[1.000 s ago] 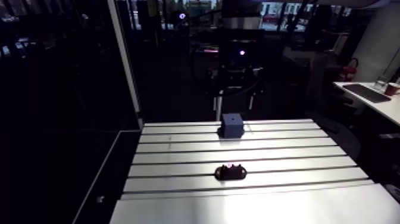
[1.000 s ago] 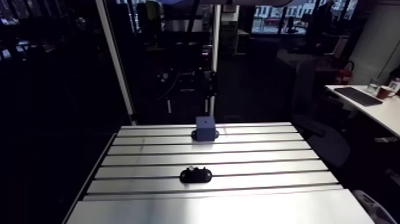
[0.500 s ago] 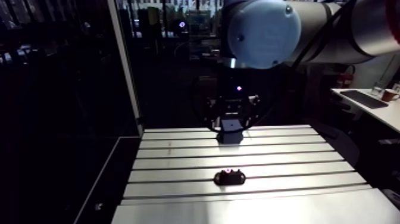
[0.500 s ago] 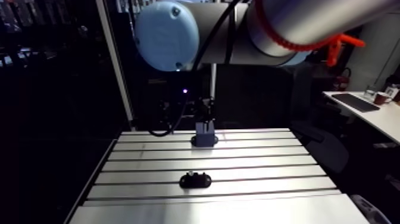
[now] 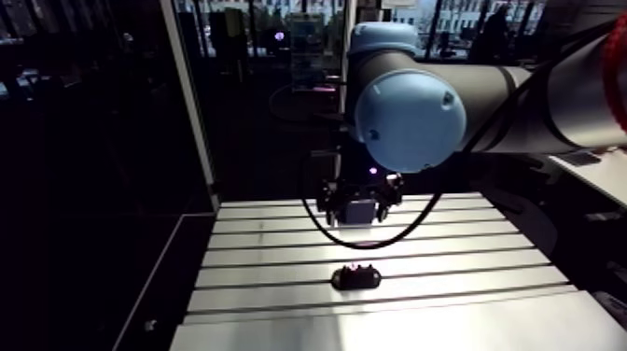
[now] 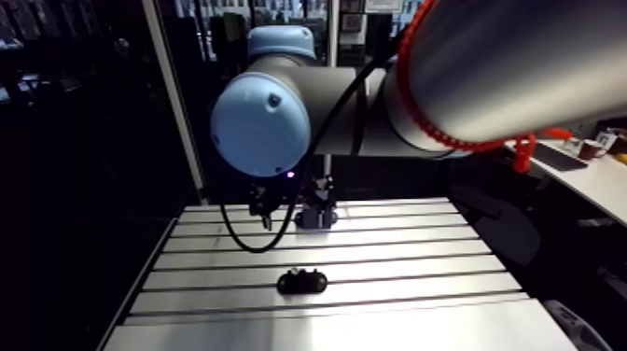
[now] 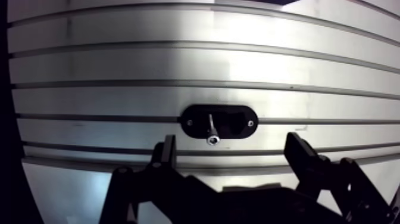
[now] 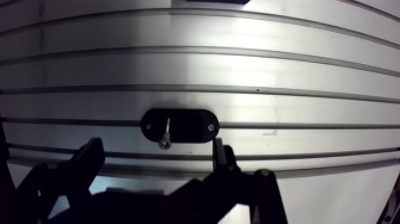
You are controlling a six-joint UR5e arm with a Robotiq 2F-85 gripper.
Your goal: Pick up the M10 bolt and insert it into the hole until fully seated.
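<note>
A black oval holder [image 7: 232,122] lies on the slotted table, and the silver M10 bolt [image 7: 211,128] stands in it with its socket head toward the camera. In the wrist view my gripper [image 7: 231,143] hovers above the table on the near side of the holder, open, with nothing between its fingers [image 7: 166,155]. In the arm view the holder [image 5: 356,276] sits mid-table. A blue block [image 6: 317,217] stands at the table's far edge, partly hidden behind the wrist. No hole shows on the block from here.
The aluminium table [image 5: 466,252] has long slots running across it. Its left edge [image 5: 191,280] drops off into darkness. The arm's light-blue joint cap [image 5: 411,119] fills the upper middle of the arm view.
The arm has swung down into the arm view and the camera shifted with it. The wrist now hangs in front of the blue block. Holder, bolt and block have not moved.
</note>
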